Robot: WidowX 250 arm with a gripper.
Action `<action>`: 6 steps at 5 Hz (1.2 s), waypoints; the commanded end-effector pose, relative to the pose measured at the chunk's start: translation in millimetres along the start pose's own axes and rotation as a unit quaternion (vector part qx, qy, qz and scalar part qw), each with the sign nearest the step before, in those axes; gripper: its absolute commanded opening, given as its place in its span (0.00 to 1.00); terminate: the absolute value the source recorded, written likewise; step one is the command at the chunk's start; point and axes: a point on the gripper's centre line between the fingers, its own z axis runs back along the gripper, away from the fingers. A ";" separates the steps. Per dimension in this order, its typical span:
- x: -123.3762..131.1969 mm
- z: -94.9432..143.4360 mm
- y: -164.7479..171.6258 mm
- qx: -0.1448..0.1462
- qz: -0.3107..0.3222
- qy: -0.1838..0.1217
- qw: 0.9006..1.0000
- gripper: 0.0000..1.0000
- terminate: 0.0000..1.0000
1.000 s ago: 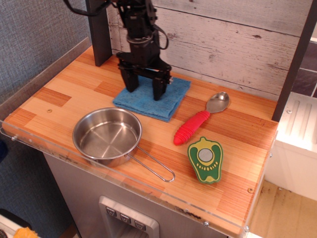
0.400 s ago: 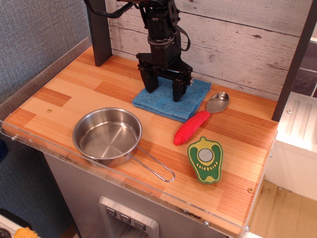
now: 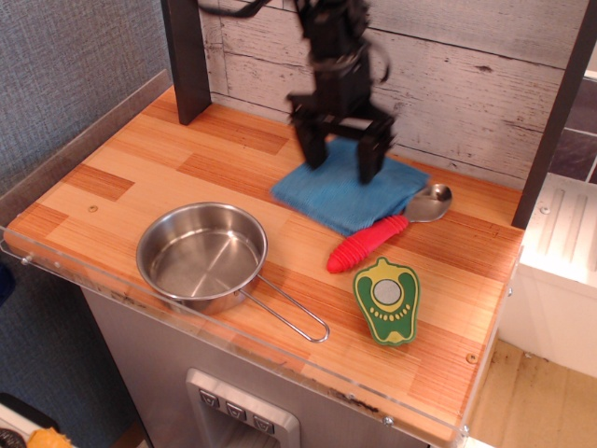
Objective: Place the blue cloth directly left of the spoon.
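The blue cloth [image 3: 347,194] lies flat on the wooden table at the back middle. Its front right edge touches the spoon [image 3: 378,237] where the silver bowl [image 3: 432,202] joins the red ribbed handle. The spoon lies slanted, bowl to the back right. My gripper [image 3: 341,164] is over the cloth's back half. It is blurred by motion and its two black fingers [image 3: 312,149] are spread wide, with the tips at or just above the cloth. I cannot tell if they touch it.
A steel pan [image 3: 202,254] with a wire handle sits at the front left. A green pepper-shaped toy [image 3: 387,299] lies in front of the spoon. A dark post [image 3: 187,56] stands at the back left, the plank wall [image 3: 466,84] behind, and a slanted black bar [image 3: 558,103] at the right.
The gripper and the blue cloth have moved right together, about a cloth's half-width. The cloth has reached the spoon, and the spoon's bowl has swung to the right.
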 end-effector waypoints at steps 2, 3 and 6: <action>-14.4 77.3 -20.6 0.059 -0.011 -0.042 0.997 1.00 0.00; -31.1 85.3 -22.1 0.072 -0.006 -0.037 0.997 1.00 0.00; -68.3 90.6 -14.3 0.086 0.039 -0.021 0.995 1.00 0.00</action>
